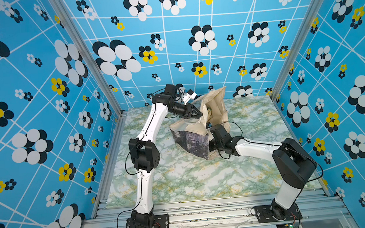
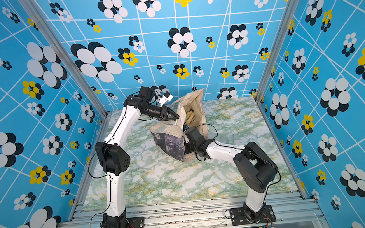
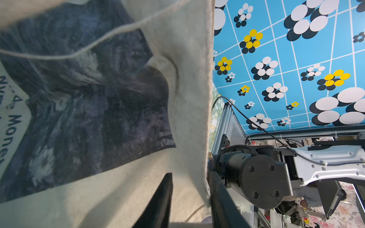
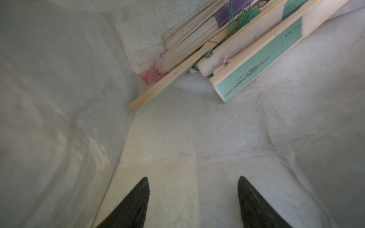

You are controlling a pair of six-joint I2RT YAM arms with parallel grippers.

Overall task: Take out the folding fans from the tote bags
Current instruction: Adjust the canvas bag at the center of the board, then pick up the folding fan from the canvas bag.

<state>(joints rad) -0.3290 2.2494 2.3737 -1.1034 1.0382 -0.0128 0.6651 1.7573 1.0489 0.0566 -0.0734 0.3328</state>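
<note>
The tote bag's (image 1: 191, 141) raised rim is risking collapse over the folding fans (image 4: 227, 49) (bundled in the bag's far corner), because the left gripper (image 1: 197, 115) is hovering at it with jaws apart, canvas loose between them. The right gripper (image 4: 193, 178) is pointing inside the bag, jaws spread and empty.

Cream canvas tote bag (image 1: 191, 142) with a dark printed panel is seen crumpled mid-table, mouth gaping. Closed bamboo folding fans (image 4: 256, 55) are piled overlapping in an inner corner; green and purple paper edges, pink and green tassels noted.
</note>
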